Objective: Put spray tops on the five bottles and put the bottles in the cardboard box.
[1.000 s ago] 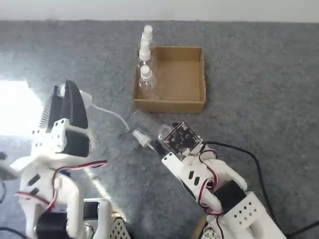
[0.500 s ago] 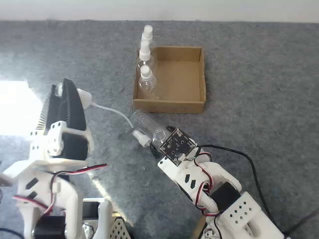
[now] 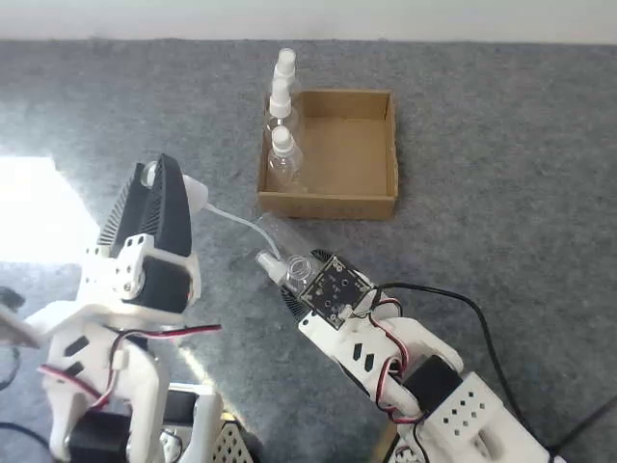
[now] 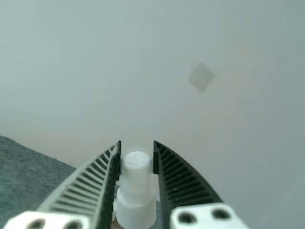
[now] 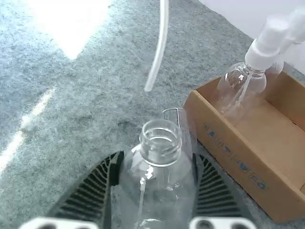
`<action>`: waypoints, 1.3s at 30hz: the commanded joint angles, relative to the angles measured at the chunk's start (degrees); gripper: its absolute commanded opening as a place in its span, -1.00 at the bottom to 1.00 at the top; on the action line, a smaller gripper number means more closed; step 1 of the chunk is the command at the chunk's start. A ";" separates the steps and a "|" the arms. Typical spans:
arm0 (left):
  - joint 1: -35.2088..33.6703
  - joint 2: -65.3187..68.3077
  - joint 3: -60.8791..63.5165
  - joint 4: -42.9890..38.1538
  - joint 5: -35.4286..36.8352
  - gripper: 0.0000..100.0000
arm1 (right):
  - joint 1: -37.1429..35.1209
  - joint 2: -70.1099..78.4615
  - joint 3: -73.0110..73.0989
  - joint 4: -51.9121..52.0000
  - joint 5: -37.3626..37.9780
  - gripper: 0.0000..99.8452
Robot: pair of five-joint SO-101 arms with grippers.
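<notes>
My right gripper (image 5: 155, 160) is shut on a clear open-necked bottle (image 5: 159, 157), held upright in front of the cardboard box (image 3: 333, 198); from above, this gripper (image 3: 301, 270) sits near the table's middle. My left gripper (image 4: 137, 145) is shut on a white spray top (image 4: 137, 186). Its thin dip tube (image 3: 246, 224) slants toward the held bottle's mouth (image 3: 301, 263), and the tube end (image 5: 150, 86) hangs just beyond it. Three bottles with spray tops (image 3: 281, 154) stand along the box's left wall.
Another clear bottle (image 3: 278, 231) lies on the grey carpet between the box and my right gripper, with a white spray head (image 3: 270, 265) beside it. The right half of the box (image 3: 362, 145) holds nothing. A bright patch of light (image 3: 29, 207) falls at the left.
The left arm has swung right with the spray top, bringing the tube nearer the bottle's mouth. The right arm has shifted slightly left and back with the bottle.
</notes>
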 commanded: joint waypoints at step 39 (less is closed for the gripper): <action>15.12 -0.44 7.96 4.66 -7.74 -0.97 | -0.31 -1.54 -0.88 -1.54 1.32 -0.83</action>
